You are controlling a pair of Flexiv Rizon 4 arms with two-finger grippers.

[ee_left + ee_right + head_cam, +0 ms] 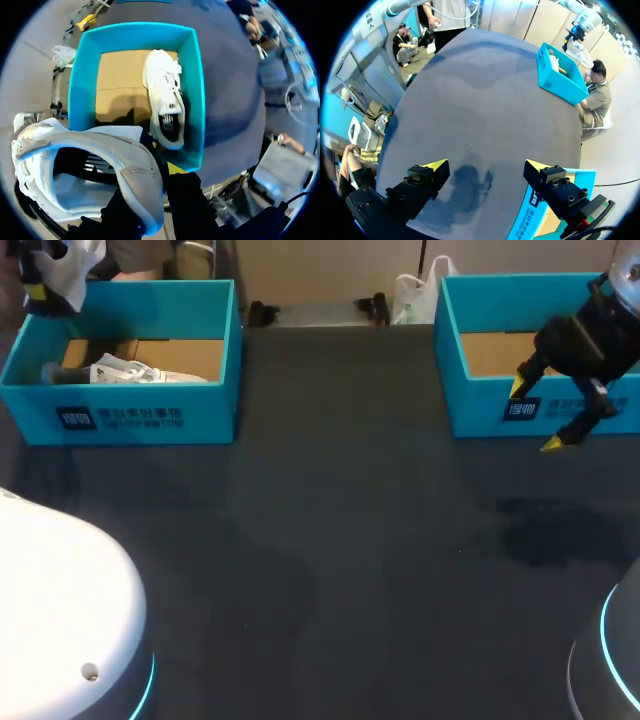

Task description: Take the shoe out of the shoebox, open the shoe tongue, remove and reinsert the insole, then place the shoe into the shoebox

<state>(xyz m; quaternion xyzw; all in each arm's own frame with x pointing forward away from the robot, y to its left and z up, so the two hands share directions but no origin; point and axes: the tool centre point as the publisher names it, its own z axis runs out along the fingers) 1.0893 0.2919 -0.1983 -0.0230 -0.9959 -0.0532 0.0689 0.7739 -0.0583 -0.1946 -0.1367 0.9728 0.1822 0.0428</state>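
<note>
over the teal cardboard shoebox [198,100], left gripper [157,180] pinches the white fabric sneaker [115,150] by its collar, likely floppy; right gripper [486,165] spread wide.

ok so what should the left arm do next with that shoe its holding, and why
Probably carry the held shoe toward the table middle and lower it: the left gripper holds it above the left shoebox, and the open right gripper is far across.

The left shoebox [150,415] and right shoebox [480,412] stand at the table's [330,540] rear corners. A shoe [164,95] lies in the left one; the held shoe [125,150] hangs above it.
</note>
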